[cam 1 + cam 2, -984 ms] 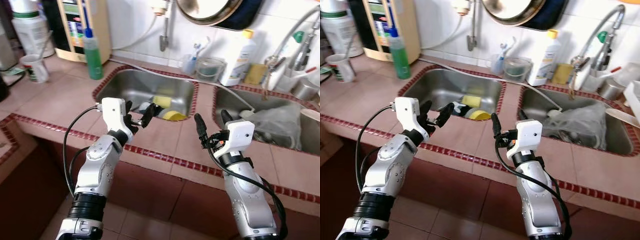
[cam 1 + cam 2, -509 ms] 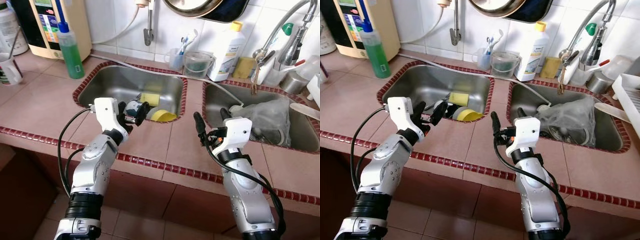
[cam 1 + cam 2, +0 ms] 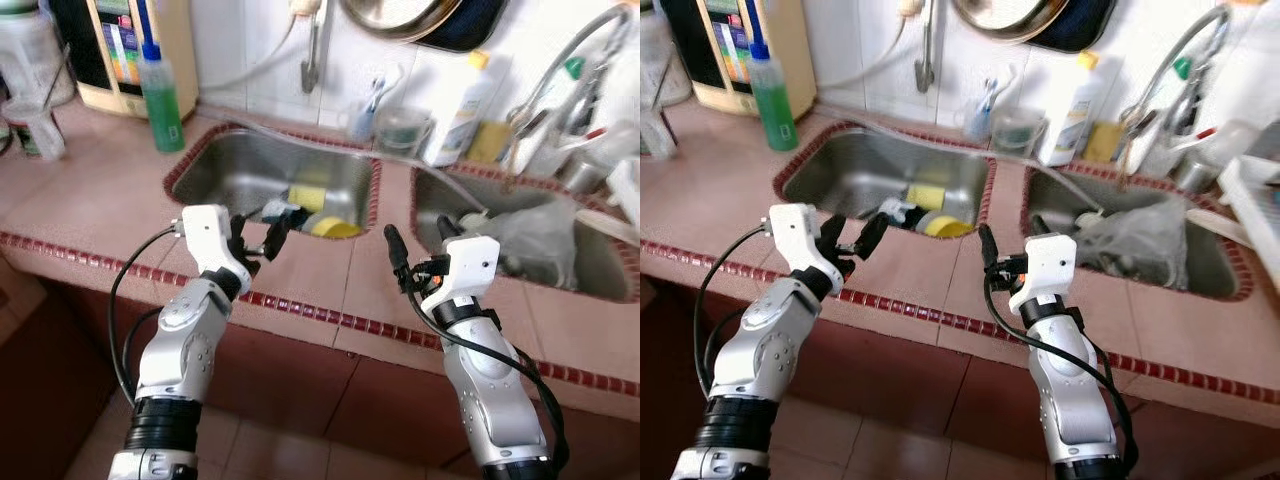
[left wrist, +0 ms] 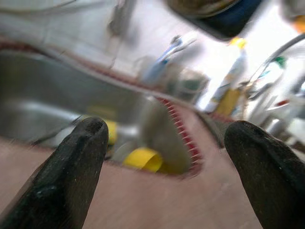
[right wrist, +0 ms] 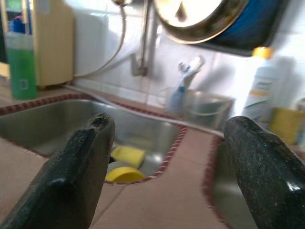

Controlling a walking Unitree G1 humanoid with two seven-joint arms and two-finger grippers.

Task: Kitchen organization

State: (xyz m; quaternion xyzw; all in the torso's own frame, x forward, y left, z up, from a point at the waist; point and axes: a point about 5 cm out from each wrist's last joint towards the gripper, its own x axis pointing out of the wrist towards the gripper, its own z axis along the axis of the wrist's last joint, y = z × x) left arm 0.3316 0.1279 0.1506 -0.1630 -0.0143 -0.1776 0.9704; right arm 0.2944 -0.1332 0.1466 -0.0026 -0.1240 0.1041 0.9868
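A tiled counter (image 3: pixel 100 205) holds two steel sinks. In the left sink (image 3: pixel 225 165) lie a yellow sponge (image 3: pixel 307 197), a yellow cup on its side (image 3: pixel 337 228) and a dark item beside them. My left gripper (image 3: pixel 258 230) hovers open over the counter at that sink's near rim, nothing between its fingers. My right gripper (image 3: pixel 418 238) stands open over the strip between the sinks, also empty. The left wrist view shows the yellow cup (image 4: pixel 143 160) ahead of the fingers (image 4: pixel 71 176). Beyond the right gripper's fingers (image 5: pixel 81 171), its wrist view shows the sponge (image 5: pixel 127 155).
The right sink (image 3: pixel 600 285) holds a crumpled clear plastic bag (image 3: pixel 540 245). A green soap bottle (image 3: pixel 160 90) and a mug (image 3: pixel 25 130) stand at the left. Behind the sinks stand a toothbrush cup (image 3: pixel 368 115), a clear tub (image 3: pixel 402 128), a white bottle (image 3: pixel 458 105) and a tap (image 3: pixel 560 75).
The head camera has shifted and the picture is now blurred. Both grippers stay open and empty, in much the same place over the counter's front.
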